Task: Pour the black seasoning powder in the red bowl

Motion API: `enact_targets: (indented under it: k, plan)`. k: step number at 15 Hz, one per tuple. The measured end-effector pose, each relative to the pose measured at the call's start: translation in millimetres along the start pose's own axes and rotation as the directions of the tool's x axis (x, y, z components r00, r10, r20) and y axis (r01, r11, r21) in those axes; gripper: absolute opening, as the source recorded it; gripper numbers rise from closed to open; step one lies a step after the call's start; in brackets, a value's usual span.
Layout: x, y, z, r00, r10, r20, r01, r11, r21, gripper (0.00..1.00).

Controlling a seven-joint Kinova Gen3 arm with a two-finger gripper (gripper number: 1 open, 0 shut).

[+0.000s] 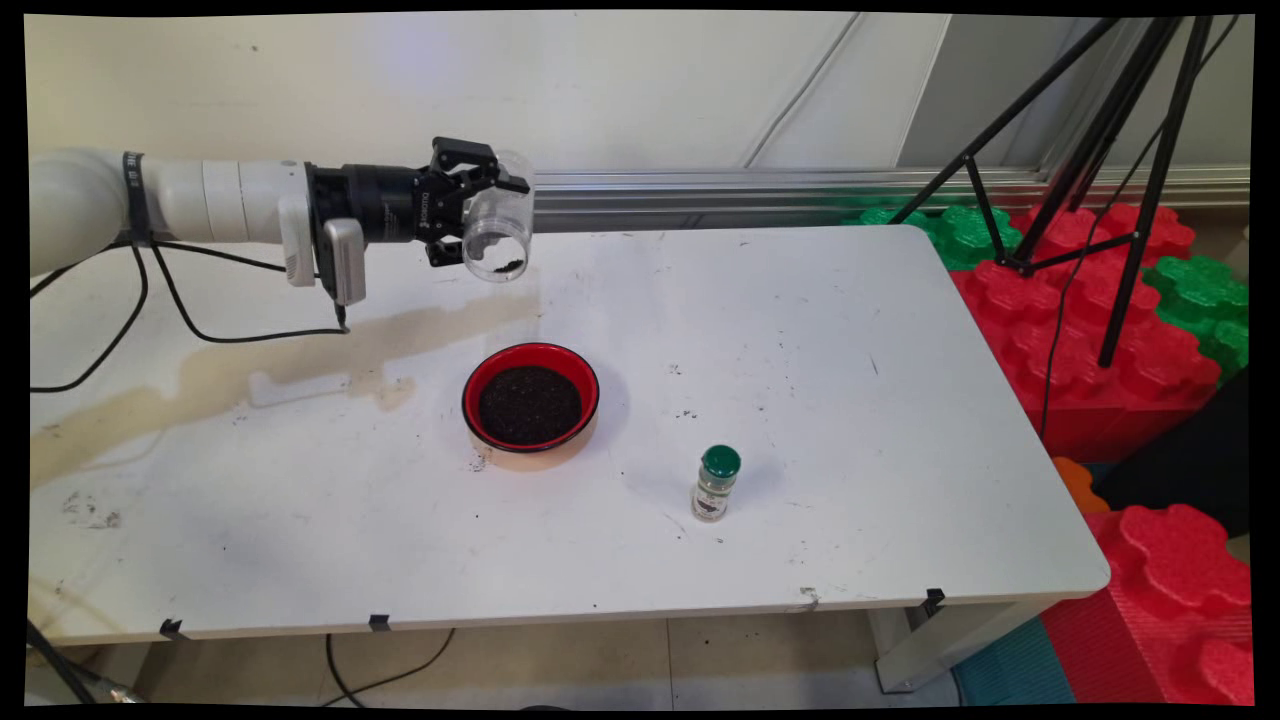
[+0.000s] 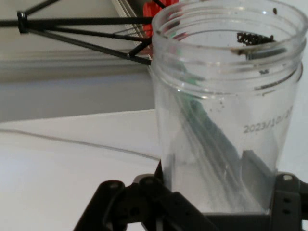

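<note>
Fingers clenching clear jar, lying sideways, mouth pointing down toward camera, hovering up-left of red bowl on worktop.

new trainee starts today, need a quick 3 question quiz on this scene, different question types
1. True or false: the gripper holds a clear jar lying on its side above the table.
2. What fills the red bowl?
A. water
B. dark granules
C. nothing
3. Fill in: the small spice bottle has a ___ cap.

Key:
1. True. The jar is nearly empty, with a few dark grains left near its mouth.
2. B
3. green
</note>
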Motion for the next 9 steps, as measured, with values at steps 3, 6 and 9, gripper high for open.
enact_targets:
  k: [3, 6, 9]
  plan:
    - [1.9, -5.6, 2.1, 0.993, -0.120, 0.009, 0.120, 0.992, -0.023, 0.00]
    - [5.9, -12.7, 4.5, 0.970, -0.240, 0.022, 0.241, 0.969, -0.047, 0.00]
    - [8.7, -18.7, 6.7, 0.939, -0.342, 0.034, 0.343, 0.937, -0.064, 0.00]
